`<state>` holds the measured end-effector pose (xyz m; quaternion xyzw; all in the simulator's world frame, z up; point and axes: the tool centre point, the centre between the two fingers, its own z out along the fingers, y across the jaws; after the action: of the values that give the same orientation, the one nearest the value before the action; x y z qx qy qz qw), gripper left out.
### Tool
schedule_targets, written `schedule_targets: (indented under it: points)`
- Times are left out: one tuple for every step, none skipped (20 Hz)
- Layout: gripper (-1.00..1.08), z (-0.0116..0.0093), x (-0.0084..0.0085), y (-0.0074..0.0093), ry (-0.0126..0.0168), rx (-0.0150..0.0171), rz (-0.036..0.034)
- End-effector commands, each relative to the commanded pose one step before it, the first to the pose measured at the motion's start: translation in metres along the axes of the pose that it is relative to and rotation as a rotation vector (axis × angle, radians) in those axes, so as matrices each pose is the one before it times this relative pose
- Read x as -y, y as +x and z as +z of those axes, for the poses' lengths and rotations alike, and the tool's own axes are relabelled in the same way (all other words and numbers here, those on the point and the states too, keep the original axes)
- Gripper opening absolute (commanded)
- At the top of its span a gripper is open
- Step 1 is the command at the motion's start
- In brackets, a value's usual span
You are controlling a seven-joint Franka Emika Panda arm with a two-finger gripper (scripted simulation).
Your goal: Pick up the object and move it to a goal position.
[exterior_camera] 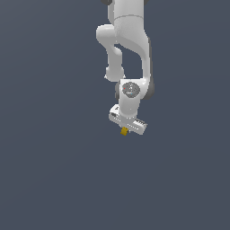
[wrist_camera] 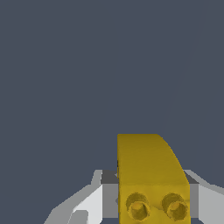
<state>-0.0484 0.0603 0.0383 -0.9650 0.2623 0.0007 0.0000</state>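
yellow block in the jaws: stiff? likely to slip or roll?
The yellow block looks rigid: crisp edges, no visible squash between the jaws. Flat sides suggest it won't roll. It seems light, being tiny next to the gripper. One curved edge could let it pivot.

The yellow block (exterior_camera: pixel 124 131) sits right under the gripper (exterior_camera: pixel 126 129) — wedged between its fingers (wrist_camera: pixel 92 201), one on each side — at the arm's (exterior_camera: pixel 128 40) low end, the arm rising above.

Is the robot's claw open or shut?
Shut on the block. In the wrist view the grey fingers press against both its sides; in the exterior view it sits tucked under the gripper.
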Motion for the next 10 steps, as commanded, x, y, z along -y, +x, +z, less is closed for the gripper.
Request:
schedule_targets:
  points:
    - [-1.00,-0.01211,-0.00538,0.00938,0.00079,-0.00129,0.00088]
    - [-1.00,-0.00573,-0.00261,0.00438,0.00000,0.00000,0.00000]
    - [-1.00,-0.00622,-0.00282,0.00475,0.00000,0.00000,0.00000]
    - [-1.00,-0.00670,-0.00303,0.00512,0.00000,0.00000,0.00000]
    - [-1.00,-0.00716,-0.00323,0.00548,0.00000,0.00000,0.00000]
    - [-1.00,-0.00753,-0.00374,0.00605,-0.00012,0.00009,0.00067]
    - [-1.00,-0.00798,-0.00357,0.00613,0.00000,0.00000,0.00000]
    - [-1.00,-0.00826,-0.00369,0.00636,0.00000,0.00000,0.00000]
    - [-1.00,-0.00848,-0.00377,0.00655,0.00000,0.00000,0.00000]
    - [-1.00,-0.00865,-0.00383,0.00670,0.00000,0.00000,0.00000]
